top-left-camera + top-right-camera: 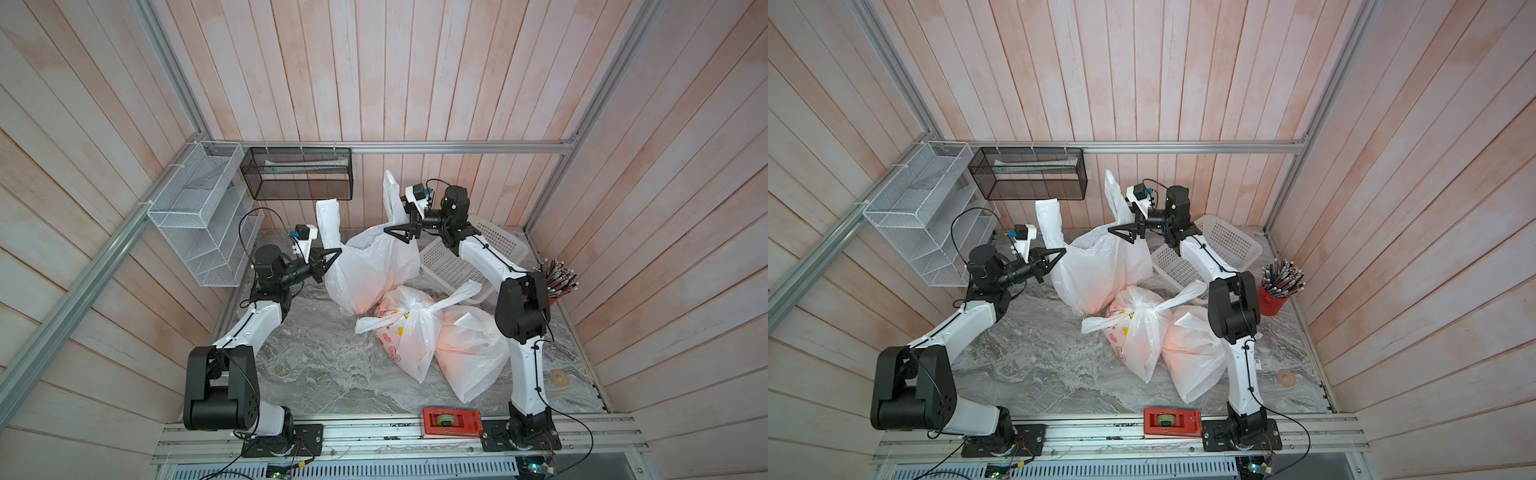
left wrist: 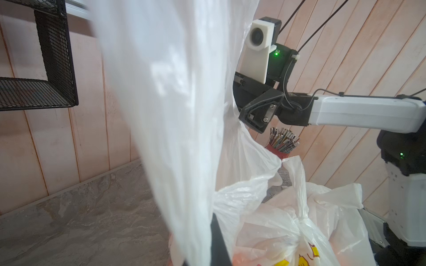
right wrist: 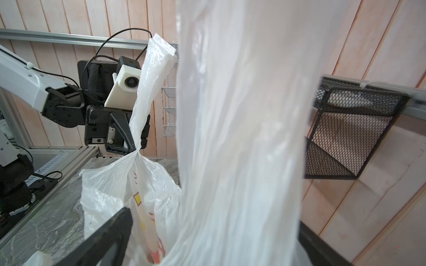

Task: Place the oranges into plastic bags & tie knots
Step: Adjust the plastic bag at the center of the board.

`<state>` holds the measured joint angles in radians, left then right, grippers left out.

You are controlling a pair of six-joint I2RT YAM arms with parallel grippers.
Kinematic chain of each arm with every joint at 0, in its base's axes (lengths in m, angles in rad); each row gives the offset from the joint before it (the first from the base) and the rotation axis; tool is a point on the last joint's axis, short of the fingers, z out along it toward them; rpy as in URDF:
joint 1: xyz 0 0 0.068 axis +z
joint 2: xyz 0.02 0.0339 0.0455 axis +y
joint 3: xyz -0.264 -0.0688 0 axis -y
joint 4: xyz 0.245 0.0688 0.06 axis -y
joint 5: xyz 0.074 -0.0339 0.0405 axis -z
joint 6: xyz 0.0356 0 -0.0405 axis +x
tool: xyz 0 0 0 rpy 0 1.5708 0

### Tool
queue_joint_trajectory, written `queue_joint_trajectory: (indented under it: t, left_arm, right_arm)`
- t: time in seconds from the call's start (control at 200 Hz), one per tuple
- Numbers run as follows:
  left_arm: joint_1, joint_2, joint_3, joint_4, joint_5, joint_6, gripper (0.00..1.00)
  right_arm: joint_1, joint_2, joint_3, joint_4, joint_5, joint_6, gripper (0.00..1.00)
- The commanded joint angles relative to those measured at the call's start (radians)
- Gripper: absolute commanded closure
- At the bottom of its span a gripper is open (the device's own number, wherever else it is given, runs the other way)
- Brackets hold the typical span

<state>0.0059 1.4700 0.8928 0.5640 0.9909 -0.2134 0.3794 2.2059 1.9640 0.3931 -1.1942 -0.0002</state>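
Observation:
In both top views an open white plastic bag (image 1: 370,270) (image 1: 1100,270) stands at the back of the table, with an orange glow low inside it. My left gripper (image 1: 340,251) (image 1: 1064,251) (image 2: 207,244) is shut on the bag's twisted left handle (image 1: 326,224) (image 3: 147,92). My right gripper (image 1: 395,233) (image 1: 1121,233) (image 3: 214,223) is open, its jaws wide apart around the upright right handle (image 1: 390,195) (image 3: 242,115). Two tied bags lie in front: a printed one (image 1: 399,336) with a knot (image 1: 415,309) and a plain one (image 1: 469,353). The oranges show only as colour through the plastic.
A white perforated basket (image 1: 469,253) lies tipped behind the right arm. A red cup of pens (image 1: 559,282) stands at the right wall. A black mesh basket (image 1: 297,174) and a white wire rack (image 1: 199,216) hang at the back left. A red tape dispenser (image 1: 451,422) sits on the front rail.

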Motion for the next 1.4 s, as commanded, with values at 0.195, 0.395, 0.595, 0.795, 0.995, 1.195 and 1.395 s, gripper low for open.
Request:
queue_joint_trajectory:
  t: [0.195,0.395,0.595,0.795,0.995,1.195,1.395]
  left_arm:
    - [0.006,-0.011,0.026,-0.045,-0.029,0.009,1.00]
    - [0.006,-0.051,0.034,-0.179,-0.044,0.088,1.00]
    - [0.006,-0.097,0.063,-0.394,-0.049,0.196,1.00]
    - [-0.005,-0.087,0.132,-0.594,-0.038,0.301,1.00]
    - [-0.068,-0.045,0.187,-0.571,0.001,0.300,0.85]
    - [-0.093,-0.009,0.228,-0.469,0.044,0.234,0.75]
    - [-0.093,0.020,0.270,-0.437,0.064,0.211,0.70]
  right_arm:
    - [-0.004,-0.030,-0.009,0.016,-0.006,0.078,0.52]
    - [-0.010,-0.158,-0.155,-0.049,0.139,-0.049,0.98]
    - [0.001,-0.350,-0.381,-0.191,0.363,-0.290,1.00]
    - [0.076,-0.479,-0.527,-0.347,0.652,-0.528,1.00]
    - [0.148,-0.496,-0.530,-0.408,0.781,-0.605,1.00]
    - [0.165,-0.490,-0.505,-0.420,0.801,-0.618,1.00]
    - [0.168,-0.515,-0.534,-0.376,0.769,-0.609,1.00]
